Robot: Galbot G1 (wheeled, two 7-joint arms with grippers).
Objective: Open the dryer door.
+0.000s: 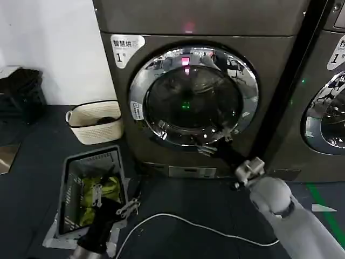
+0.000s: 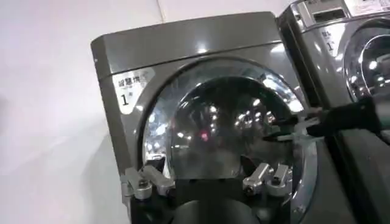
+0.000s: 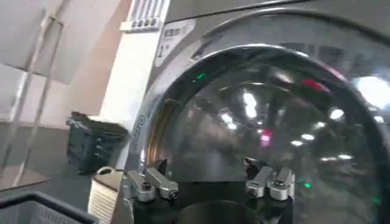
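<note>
Dryer door [image 1: 193, 97], right gripper [image 1: 214, 145] jaws apart

R arm stretched fwd, right gripper [image 1: 211, 147] fingers spread; L arm low, left gripper [image 1: 110, 202] fingers apart.

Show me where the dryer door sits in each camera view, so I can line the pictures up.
Head view: the dryer door sits at upper centre, the right end effector at its lower rim.
Left wrist view: it fills the middle, the right end effector reaching in beside it.
Right wrist view: seen close, spanning centre to right.
Shared landmark: the white "1" label at the dryer's upper corner.
</note>
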